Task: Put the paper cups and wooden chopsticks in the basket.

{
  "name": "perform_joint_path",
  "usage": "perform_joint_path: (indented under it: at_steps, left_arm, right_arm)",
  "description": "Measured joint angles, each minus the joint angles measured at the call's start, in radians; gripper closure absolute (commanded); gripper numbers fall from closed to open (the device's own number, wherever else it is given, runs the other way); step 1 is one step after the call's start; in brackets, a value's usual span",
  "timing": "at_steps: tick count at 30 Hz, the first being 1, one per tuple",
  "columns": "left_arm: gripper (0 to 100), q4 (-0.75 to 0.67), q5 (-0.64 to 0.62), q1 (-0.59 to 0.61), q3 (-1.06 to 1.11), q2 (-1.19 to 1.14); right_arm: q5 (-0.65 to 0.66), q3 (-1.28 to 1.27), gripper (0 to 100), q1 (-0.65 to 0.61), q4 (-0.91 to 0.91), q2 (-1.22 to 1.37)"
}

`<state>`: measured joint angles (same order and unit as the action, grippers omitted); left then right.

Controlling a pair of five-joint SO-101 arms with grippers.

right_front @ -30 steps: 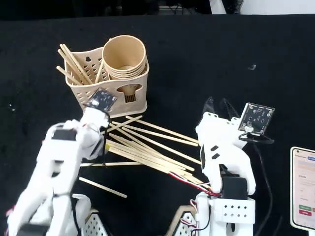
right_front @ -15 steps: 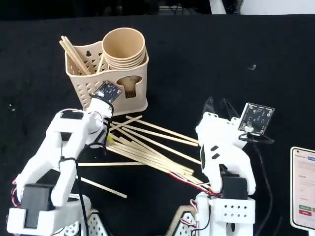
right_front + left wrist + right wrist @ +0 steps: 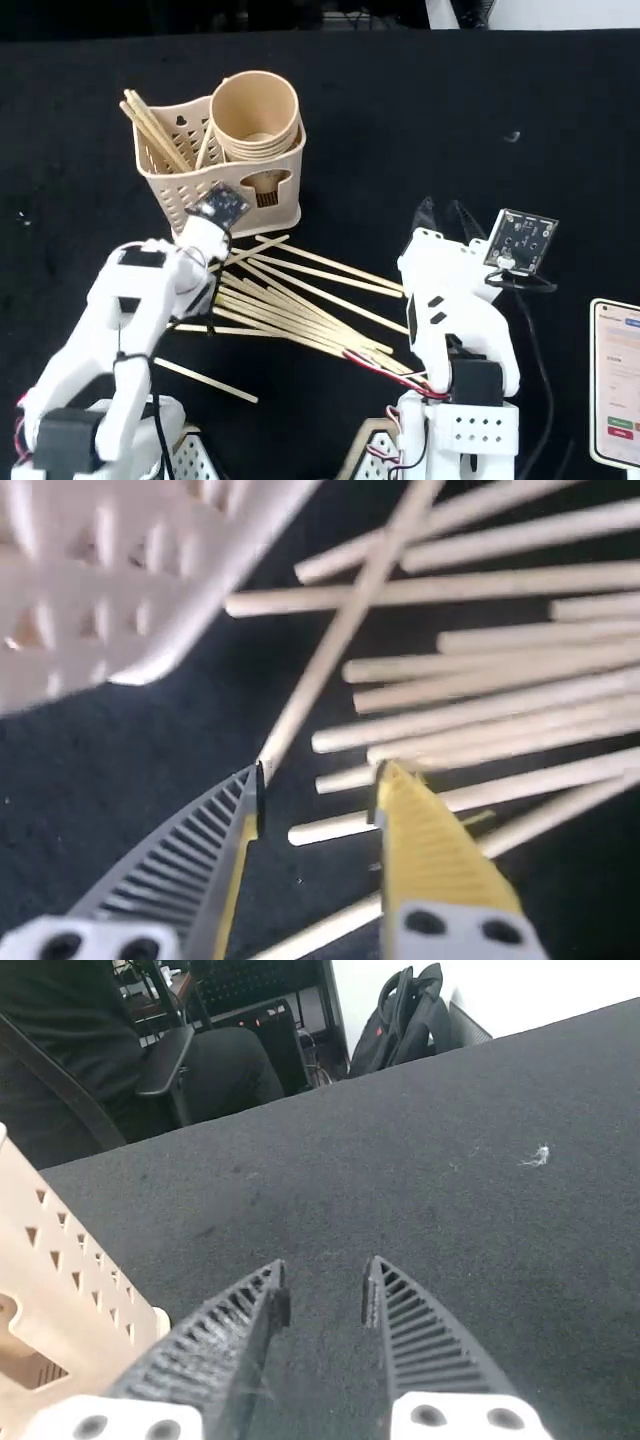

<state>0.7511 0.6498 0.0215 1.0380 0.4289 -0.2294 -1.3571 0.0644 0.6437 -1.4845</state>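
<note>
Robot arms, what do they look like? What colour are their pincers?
The left arm and right arm are chunky white plastic with black motor blocks. Red and white wires run by the right arm's base. The left pincer has one grey ribbed side and one yellow; the right pincer is black, ribbed and pointed.

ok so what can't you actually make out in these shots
- High view: how many paper cups are nested in the basket; their rims sit too close together to count.
- High view: the left ends of some loose chopsticks, covered by the left arm.
- Left wrist view: whether the open left gripper touches a chopstick; too blurred.
- Right wrist view: the pale speck beyond the open right gripper; too small to identify.
</note>
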Motion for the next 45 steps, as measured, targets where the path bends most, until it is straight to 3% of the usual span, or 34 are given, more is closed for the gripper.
perform_joint_path:
  at_steps: [9,15,20,25,30,37,45]
  left_arm:
    - [83,-0.003,0.051,0.006,0.15,0.147]
    - [82,0.176,0.051,0.017,0.158,0.298]
    - [77,0.391,0.052,0.035,0.071,0.499]
    - [77,0.634,0.052,0.071,0.0,0.718]
    - [77,0.701,0.014,0.226,-0.006,0.902]
    - [77,0.712,-0.178,0.362,-0.078,1.016]
    - [77,0.697,-0.407,0.379,-0.137,0.945]
  right_arm:
    - [0.0,0.0,86.9,0.0,0.0,0.0]
    - [0.005,0.0,86.8,0.0,0.005,0.0]
    - [0.176,0.13,86.8,-0.035,0.172,0.0]
    - [0.373,0.238,86.8,-0.236,0.368,0.0]
    - [0.532,0.189,86.5,-0.466,0.494,-0.008]
    - [0.563,-0.006,78.1,-0.75,0.512,0.0]
    - [0.563,-0.095,78.6,-0.896,0.313,0.229]
